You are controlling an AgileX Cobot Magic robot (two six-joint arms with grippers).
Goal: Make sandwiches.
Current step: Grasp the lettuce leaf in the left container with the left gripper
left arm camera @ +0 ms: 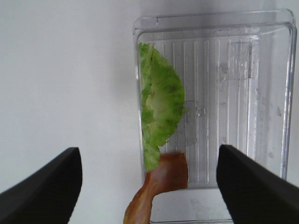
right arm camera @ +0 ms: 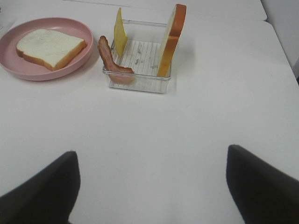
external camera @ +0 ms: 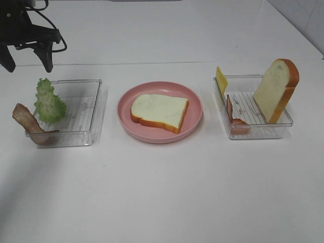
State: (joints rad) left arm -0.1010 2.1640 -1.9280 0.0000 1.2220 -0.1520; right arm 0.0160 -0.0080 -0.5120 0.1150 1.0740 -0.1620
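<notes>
One white bread slice [external camera: 159, 111] with an orange-brown crust lies flat on the pink plate [external camera: 196, 120]. Ruffled green lettuce [external camera: 49, 101] and a bacon strip [external camera: 29, 123] lean on the left edge of the left clear tray [external camera: 81, 114]. My left gripper [external camera: 28, 62] hangs open behind that tray. Its wrist view looks down on the lettuce [left arm camera: 161, 105] and bacon [left arm camera: 163, 175], with nothing between the fingers [left arm camera: 44, 186]. The right tray [external camera: 253, 129] holds an upright bread slice [external camera: 276, 90], yellow cheese [external camera: 221, 79] and bacon [external camera: 234, 119]. My right gripper [right arm camera: 152, 156] is open over bare table, short of that tray [right arm camera: 140, 84].
The white table top stretches in front of the plate and both trays. The plate [right arm camera: 9, 60] with its bread [right arm camera: 49, 45] sits between the two trays. The table's right edge runs off to the right of the right tray.
</notes>
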